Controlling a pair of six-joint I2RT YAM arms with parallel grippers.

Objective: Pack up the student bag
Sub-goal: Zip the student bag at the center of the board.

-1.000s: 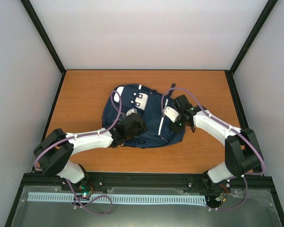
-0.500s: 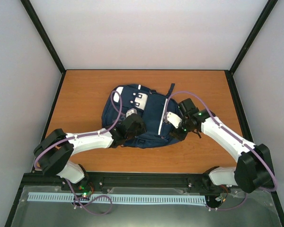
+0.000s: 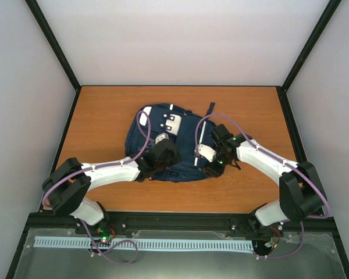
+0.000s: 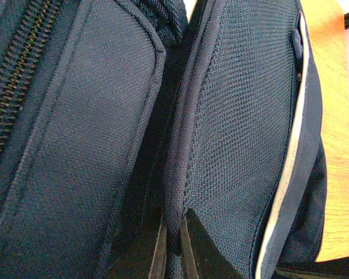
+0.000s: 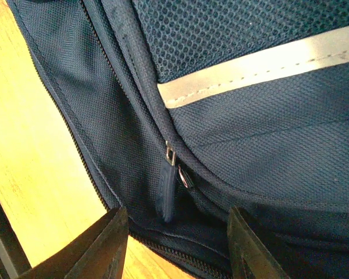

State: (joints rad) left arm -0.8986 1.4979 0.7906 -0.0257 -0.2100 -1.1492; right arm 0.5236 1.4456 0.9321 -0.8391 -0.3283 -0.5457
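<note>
The navy student bag [image 3: 183,136] lies flat in the middle of the wooden table, its white stripe running front to back. My left gripper [image 3: 163,152] rests on its near left part and is shut on a raised fold of the bag's fabric [image 4: 173,192]. My right gripper [image 3: 210,165] hovers at the bag's near right edge, open, its jaws wide apart on either side of a dark blue zipper pull [image 5: 167,192] hanging from a metal slider. The white stripe [image 5: 262,64] crosses the right wrist view above it.
The orange wooden table [image 3: 104,116] surrounds the bag, with white walls and black frame posts on three sides. Bare tabletop [image 5: 29,151] shows left of the bag's zipper edge in the right wrist view. A black rail [image 3: 180,221] runs along the near edge.
My right gripper has moved down and left along the bag's right side toward its near edge. The left gripper has stayed in place on the bag.
</note>
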